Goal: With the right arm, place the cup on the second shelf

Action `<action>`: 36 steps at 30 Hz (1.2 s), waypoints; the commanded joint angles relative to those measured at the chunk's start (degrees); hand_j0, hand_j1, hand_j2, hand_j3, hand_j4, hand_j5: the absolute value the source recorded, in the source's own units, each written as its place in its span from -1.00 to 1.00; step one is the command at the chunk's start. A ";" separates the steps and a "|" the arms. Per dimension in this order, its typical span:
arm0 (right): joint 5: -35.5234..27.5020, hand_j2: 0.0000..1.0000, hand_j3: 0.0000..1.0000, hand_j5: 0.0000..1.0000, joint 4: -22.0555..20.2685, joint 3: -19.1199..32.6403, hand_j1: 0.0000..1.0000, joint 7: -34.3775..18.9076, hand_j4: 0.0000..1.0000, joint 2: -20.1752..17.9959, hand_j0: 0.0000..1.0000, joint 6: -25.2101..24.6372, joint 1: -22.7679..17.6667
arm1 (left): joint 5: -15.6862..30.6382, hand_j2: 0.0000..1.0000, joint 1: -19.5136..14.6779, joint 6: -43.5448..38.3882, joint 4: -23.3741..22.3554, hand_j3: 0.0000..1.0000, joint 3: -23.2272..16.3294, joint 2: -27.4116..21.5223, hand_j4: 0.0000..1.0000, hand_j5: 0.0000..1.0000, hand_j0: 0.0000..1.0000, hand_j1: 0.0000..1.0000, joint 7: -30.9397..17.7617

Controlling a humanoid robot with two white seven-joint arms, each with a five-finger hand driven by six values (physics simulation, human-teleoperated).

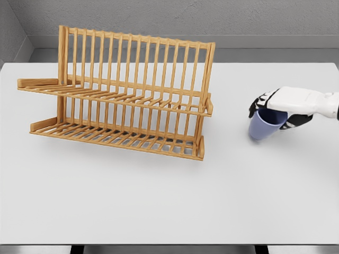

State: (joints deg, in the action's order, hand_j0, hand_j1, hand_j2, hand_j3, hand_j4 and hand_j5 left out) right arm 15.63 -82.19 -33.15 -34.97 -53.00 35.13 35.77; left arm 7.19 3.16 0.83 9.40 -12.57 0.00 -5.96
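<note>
Over the white table (159, 201), right side, I see my right hand (288, 106) with fingers curled around the blue cup's (265, 126) rim, well apart from the wooden rack (127, 100).

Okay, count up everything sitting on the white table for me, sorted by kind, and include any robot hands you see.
Wooden dish rack: 1, two tiers, standing on the table
Blue cup: 1, tilted, gripped at its rim
Robot hand: 1, the right hand, closed on the cup
Total: 3
</note>
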 commanded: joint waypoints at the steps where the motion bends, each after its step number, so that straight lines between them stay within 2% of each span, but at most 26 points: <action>1: -0.43 0.17 0.17 0.17 -0.08 0.19 0.17 -0.03 0.17 -0.27 0.17 -0.13 0.09 | 0.02 1.00 -0.09 -0.04 0.01 1.00 0.00 0.00 1.00 1.00 1.00 1.00 -0.01; 6: -0.51 0.23 0.23 0.23 -0.16 0.80 0.23 -0.03 0.23 -0.27 0.23 -0.13 2.37 | 0.02 1.00 0.00 -0.04 0.01 1.00 0.00 0.00 1.00 1.00 1.00 1.00 -0.01; 9: -0.52 0.20 0.20 0.20 -0.16 3.09 0.20 -0.03 0.20 -0.35 0.20 -0.13 2.37 | 0.02 1.00 0.00 -0.04 0.01 1.00 0.00 0.00 1.00 1.00 1.00 1.00 -0.01; 20: -0.51 0.19 0.19 0.19 -0.87 5.64 0.19 -0.03 0.19 -0.27 0.19 -0.13 3.43 | 0.02 1.00 0.00 0.04 0.01 1.00 0.00 0.00 1.00 1.00 1.00 1.00 -0.01; 26: -0.34 0.19 0.19 0.19 -5.44 5.64 0.19 -0.03 0.19 0.00 0.19 -0.13 4.83 | 0.02 1.00 0.00 0.04 0.01 1.00 0.00 0.00 1.00 1.00 1.00 1.00 -0.01; 36: -0.34 0.19 0.19 0.19 -9.56 5.64 0.19 -0.03 0.19 0.26 0.19 -0.13 7.03 | 0.02 1.00 0.00 -0.04 0.01 1.00 0.00 0.00 1.00 1.00 1.00 1.00 -0.01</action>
State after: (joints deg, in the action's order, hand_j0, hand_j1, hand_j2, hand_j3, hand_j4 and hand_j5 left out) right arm 15.90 -90.65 -27.59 -35.14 -52.72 35.36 42.98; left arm 7.19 3.16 0.83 9.40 -12.57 0.00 -5.96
